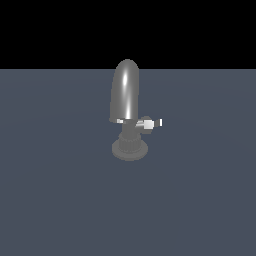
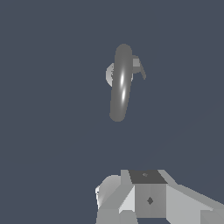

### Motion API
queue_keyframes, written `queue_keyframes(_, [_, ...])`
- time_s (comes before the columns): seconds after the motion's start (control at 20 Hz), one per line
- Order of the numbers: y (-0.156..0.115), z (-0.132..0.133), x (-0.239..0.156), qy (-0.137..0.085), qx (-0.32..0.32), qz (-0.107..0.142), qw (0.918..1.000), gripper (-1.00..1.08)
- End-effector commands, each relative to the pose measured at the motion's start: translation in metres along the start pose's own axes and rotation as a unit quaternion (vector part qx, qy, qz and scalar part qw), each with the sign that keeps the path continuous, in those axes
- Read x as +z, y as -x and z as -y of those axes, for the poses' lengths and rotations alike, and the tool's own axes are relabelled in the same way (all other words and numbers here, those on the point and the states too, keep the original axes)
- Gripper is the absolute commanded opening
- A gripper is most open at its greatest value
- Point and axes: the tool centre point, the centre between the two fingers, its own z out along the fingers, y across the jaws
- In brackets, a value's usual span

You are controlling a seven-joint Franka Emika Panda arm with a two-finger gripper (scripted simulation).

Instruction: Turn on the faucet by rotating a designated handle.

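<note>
- gripper (image 2: 131, 214) barely peeks into the wrist view, can't tell if its fingers are spread or together
- faucet (image 1: 126, 95) stands upright mid-floor, well apart from it
- handle (image 1: 151, 123) pokes out toward the exterior view's right

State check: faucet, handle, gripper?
faucet: upright on its ribbed base, no water visible.
handle: level, white tip toward the exterior view's right, nothing touching it.
gripper: well clear of the faucet, holding nothing; fingers not visible, so open or shut unclear.
</note>
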Motion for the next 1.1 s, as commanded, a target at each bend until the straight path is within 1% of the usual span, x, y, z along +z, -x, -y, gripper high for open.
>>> queue_keyframes(0.0, [0.0, 0.0, 0.0, 0.0, 0.0, 0.0, 1.0, -1.0])
queue_keyframes(0.25, [-0.003, 0.0, 0.0, -0.002, 0.004, 0.005, 1.0, -1.0])
queue_keyframes(0.55, [-0.014, 0.002, 0.001, -0.01, 0.022, 0.024, 0.9994, -1.0])
queue_keyframes(0.8, [-0.03, 0.004, 0.003, -0.022, 0.046, 0.051, 0.9974, -1.0])
queue_keyframes(1.05, [-0.053, 0.005, 0.006, -0.038, 0.081, 0.088, 0.9921, -1.0])
